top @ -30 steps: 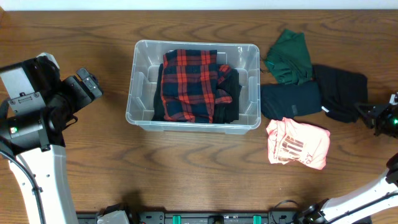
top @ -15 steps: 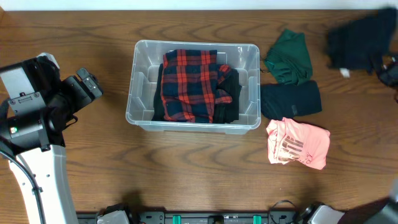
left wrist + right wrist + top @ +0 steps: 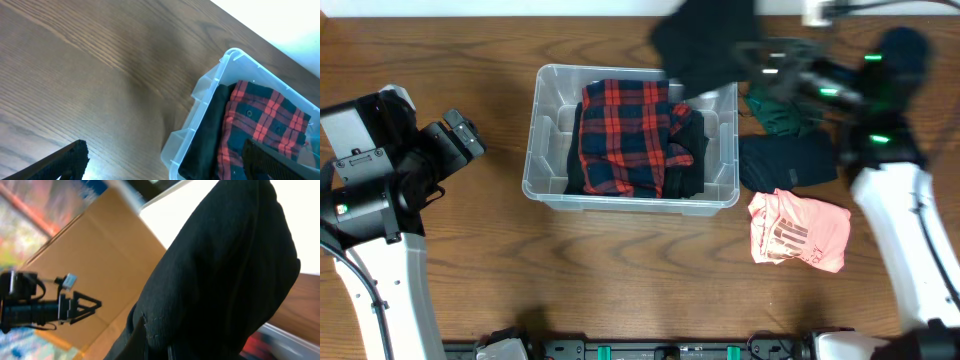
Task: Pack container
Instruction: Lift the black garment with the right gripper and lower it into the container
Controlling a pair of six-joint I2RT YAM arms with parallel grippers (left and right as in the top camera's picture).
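The clear container point(image 3: 532, 150) sits mid-table with a red plaid garment point(image 3: 625, 135) lying over black clothes inside. My right gripper point(image 3: 760, 55) is shut on a black garment point(image 3: 705, 45) and holds it in the air above the container's far right corner. In the right wrist view the black garment point(image 3: 225, 270) covers the middle of the frame and hides the fingers. My left gripper point(image 3: 465, 138) is open and empty, left of the container. The left wrist view shows the container's corner point(image 3: 200, 100) and the plaid garment point(image 3: 265, 120) between the spread fingers point(image 3: 165, 146).
To the right of the container lie a green garment point(image 3: 782, 112), partly under my right arm, a dark garment point(image 3: 788, 160) and a pink garment point(image 3: 800, 232). Bare wooden table point(image 3: 470, 60) lies left of and in front of the container.
My right arm lifted the black garment from the table's right edge and swung it left, up over the container's far right corner. The left arm has not moved.
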